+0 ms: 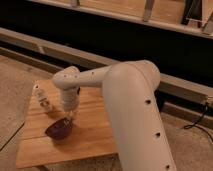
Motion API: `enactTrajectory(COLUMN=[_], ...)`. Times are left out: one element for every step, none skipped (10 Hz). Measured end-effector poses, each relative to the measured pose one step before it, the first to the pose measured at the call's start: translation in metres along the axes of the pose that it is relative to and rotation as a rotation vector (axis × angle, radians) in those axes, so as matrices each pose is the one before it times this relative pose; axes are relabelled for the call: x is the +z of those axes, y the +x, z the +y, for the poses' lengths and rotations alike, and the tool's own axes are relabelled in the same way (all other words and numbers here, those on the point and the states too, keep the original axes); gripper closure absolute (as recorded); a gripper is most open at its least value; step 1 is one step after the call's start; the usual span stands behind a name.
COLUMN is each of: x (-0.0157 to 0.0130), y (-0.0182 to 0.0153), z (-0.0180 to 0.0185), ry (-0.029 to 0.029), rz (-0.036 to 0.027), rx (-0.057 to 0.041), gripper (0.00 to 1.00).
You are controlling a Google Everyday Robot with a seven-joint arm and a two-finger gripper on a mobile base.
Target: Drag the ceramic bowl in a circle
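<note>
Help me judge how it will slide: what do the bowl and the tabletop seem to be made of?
The ceramic bowl: probably glazed ceramic, dark maroon with a glossy sheen inside.
The table: wood, warm honey-coloured boards with faint plank lines and a smooth, low-gloss finish, possibly varnished.
The pincer is shut at the bowl's upper right rim.

The thick white arm [132, 115] rises in the right foreground. Its forearm [92, 77] reaches left to a rounded wrist [67, 85] that bends straight down. The gripper [69, 116] hangs below the wrist, pointing down, its fingers closed together.
</note>
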Motion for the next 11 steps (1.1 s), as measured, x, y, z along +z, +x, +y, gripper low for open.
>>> enactTrajectory(x=[0.00301,0.00408,0.00474,0.00282,0.00430,0.00175,0.00078,-0.00010,-0.00165,-0.00222,-0.00165], y=[0.01410,0.01294,0.01324,0.00728,0.01281,0.00597,0.00312,0.00263,0.00047,-0.00151,-0.00237], z=[0.00001,-0.00313,-0.00662,-0.00463,-0.01287,-0.01157,-0.00924,-0.01517,-0.01583,-0.01727,-0.01323], ry=[-0.00162,0.00754,0.01588,0.01051,0.02520,0.01826,0.01251,0.01808,0.01750,0.02019,0.01715], rz=[0.01886,0.02080,0.02349,0.01360,0.02507,0.01193,0.00648,0.00540,0.00096,-0.00186,-0.00283], rx=[-0.00283,-0.00420,-0.00368,-0.00089,0.00517,0.01021,0.01055,0.02046,0.02328,0.02503,0.01808], gripper=[1.00,1.00,1.00,1.00,1.00,1.00,1.00,1.00,1.00,1.00,1.00])
